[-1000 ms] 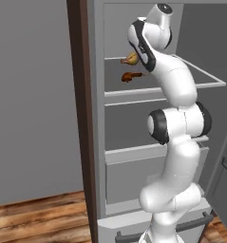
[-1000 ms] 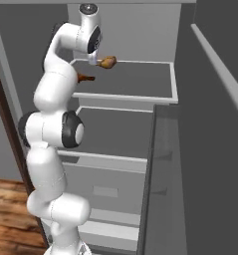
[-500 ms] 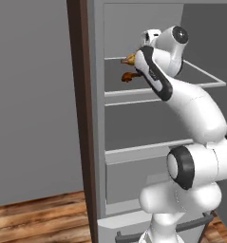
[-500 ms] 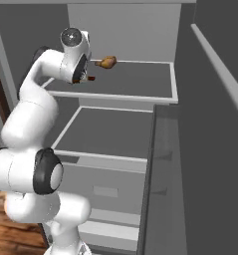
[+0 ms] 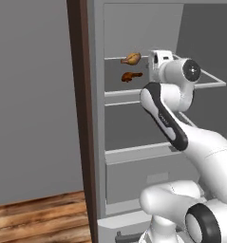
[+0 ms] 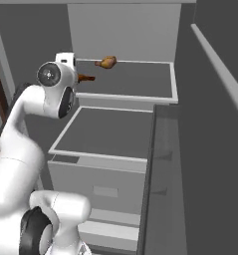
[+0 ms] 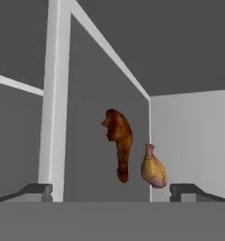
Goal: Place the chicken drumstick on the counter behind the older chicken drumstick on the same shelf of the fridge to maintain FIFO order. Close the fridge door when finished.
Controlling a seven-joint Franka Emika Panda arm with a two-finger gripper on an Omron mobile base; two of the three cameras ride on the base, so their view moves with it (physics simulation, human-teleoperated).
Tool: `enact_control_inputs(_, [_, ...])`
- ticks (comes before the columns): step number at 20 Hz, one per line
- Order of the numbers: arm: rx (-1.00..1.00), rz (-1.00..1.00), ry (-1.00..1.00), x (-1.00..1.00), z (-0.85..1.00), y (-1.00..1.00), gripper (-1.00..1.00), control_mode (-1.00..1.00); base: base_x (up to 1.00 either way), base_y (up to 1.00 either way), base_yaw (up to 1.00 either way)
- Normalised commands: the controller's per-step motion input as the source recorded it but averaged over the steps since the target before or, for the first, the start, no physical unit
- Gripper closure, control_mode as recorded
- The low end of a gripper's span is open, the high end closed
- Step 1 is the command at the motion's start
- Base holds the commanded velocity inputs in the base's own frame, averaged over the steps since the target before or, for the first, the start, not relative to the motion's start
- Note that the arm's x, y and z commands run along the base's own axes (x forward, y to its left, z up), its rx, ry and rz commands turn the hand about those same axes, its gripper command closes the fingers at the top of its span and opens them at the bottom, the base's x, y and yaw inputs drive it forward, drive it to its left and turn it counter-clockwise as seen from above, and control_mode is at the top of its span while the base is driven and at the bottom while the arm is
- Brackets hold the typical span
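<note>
Gripper (image 7: 111, 190): jaws wide apart, empty | 2 drumsticks on shelf (image 5: 207, 80): older chicken drumstick (image 5: 129, 76) front, lighter drumstick (image 5: 131, 58) behind | fridge door (image 6: 210, 149) open

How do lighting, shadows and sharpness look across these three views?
Left base view: flat, even rendered light, no glare; both drumsticks, the golden one and the darker one, read clearly on the shelf. Right base view: equally even, fridge interior dim grey. Hand view: rolled sideways, slightly soft, no clear cast shadows under the drumsticks.
</note>
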Motion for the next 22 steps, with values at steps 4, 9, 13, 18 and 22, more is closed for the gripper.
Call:
enact_control_inputs(4, [0.02, -0.09, 0.00, -1.00, -0.01, 0.00, -1.00, -1.00, 0.00, 0.00, 0.00])
enact_control_inputs(9, [0.00, -0.07, 0.00, -1.00, -0.11, 0.00, -1.00, -1.00, 0.00, 0.00, 0.00])
enact_control_inputs(13, [0.00, -0.03, 0.00, -1.00, -0.22, 0.00, -1.00, -1.00, 0.00, 0.00, 0.00])
enact_control_inputs(18, [0.00, -0.01, 0.02, -0.75, -0.18, 0.02, -1.00, -1.00, 0.00, 0.00, 0.00])
enact_control_inputs(22, [-0.02, 0.00, 0.09, -0.05, -0.09, 0.14, -1.00, -1.00, 0.00, 0.00, 0.00])
